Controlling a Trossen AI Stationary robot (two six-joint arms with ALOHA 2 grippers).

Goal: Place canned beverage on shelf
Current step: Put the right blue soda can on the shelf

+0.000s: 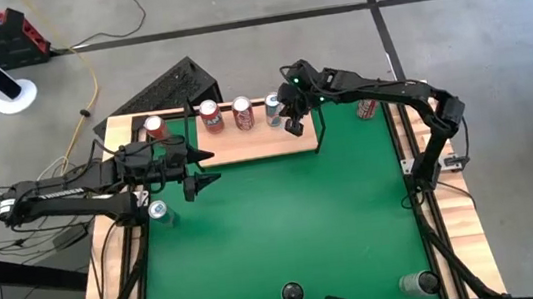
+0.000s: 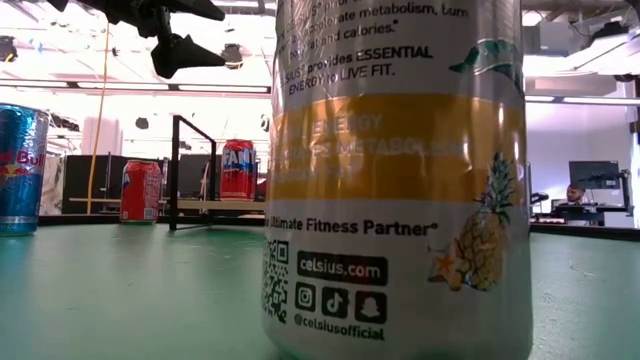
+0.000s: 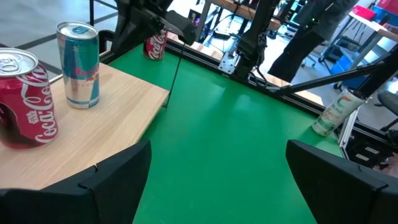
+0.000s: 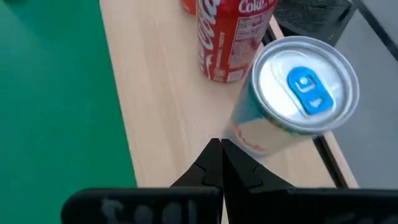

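Observation:
The shelf [image 1: 255,141] is a light-wood board at the table's far side. Two red cans [image 1: 210,116] [image 1: 242,112] and a silver-blue can [image 1: 274,108] stand upright on it. My right gripper [image 1: 294,124] is shut and empty over the shelf's right part. In the right wrist view its gripper [image 4: 219,152] is just beside the silver-blue can [image 4: 298,93] and apart from it. My left gripper [image 1: 203,169] is open and empty, level with the shelf's left end. Its wrist view shows a red can [image 3: 22,99] and the silver-blue can [image 3: 78,65] on the board [image 3: 118,118].
A red can [image 1: 153,128] stands left of the shelf and another [image 1: 366,108] at the far right. A blue can [image 1: 159,210] stands at the left edge and a pale can [image 1: 417,281] at the near right. A tall can [image 2: 400,180] fills the low view.

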